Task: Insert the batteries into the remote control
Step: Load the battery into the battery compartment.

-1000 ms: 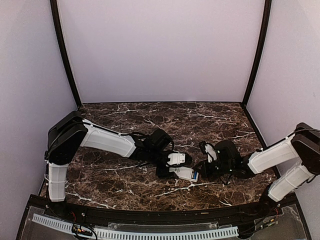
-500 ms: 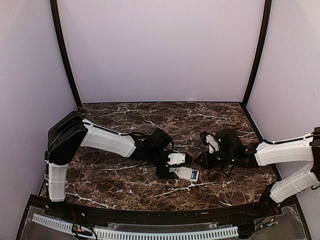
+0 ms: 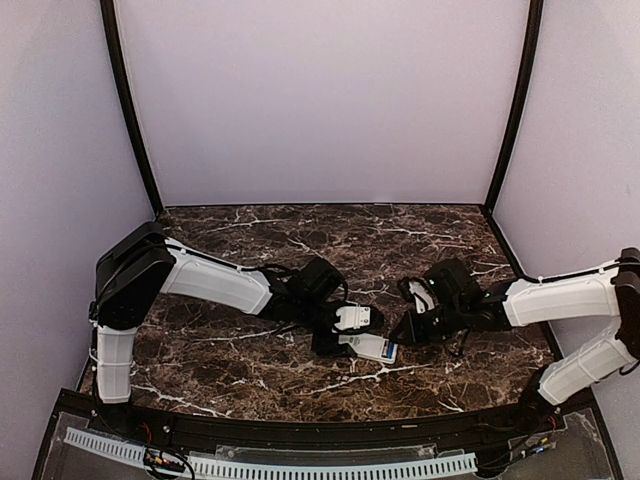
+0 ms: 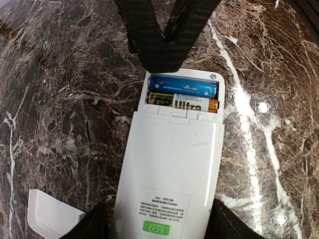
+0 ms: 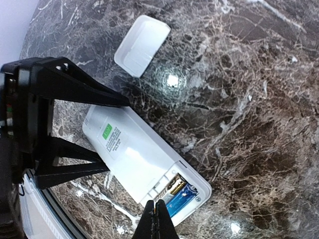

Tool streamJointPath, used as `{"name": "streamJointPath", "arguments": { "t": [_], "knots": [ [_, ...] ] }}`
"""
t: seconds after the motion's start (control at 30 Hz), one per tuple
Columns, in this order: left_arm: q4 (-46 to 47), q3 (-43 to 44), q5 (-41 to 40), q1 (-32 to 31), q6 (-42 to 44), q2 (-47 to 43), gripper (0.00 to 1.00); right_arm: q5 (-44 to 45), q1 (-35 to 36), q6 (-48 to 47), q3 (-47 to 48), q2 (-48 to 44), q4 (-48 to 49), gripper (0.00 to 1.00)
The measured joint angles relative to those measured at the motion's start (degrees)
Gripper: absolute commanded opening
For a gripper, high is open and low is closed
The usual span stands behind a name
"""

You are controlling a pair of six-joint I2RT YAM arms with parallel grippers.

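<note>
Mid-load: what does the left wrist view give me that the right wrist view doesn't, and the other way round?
Left wrist only: both cells clearly side by side in the remote control, a blue battery next to a black-and-gold battery, with the shut right gripper at the compartment's far edge.
Right wrist only: the whole loose cover lying apart from the remote, and the left gripper with its jaws across the label end.
Both: the remote back-up on the marble table, compartment uncovered, green label showing.
</note>
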Motion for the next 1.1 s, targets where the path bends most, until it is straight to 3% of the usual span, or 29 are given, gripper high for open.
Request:
{"name": "streamJointPath", "arguments": {
  "t": [1.1],
  "knots": [
    [0.0, 0.0, 0.0, 0.0, 0.0, 0.0, 0.69, -0.6, -1.1, -1.4, 0.1, 6.8, 2.3, 0.0]
  ]
}}
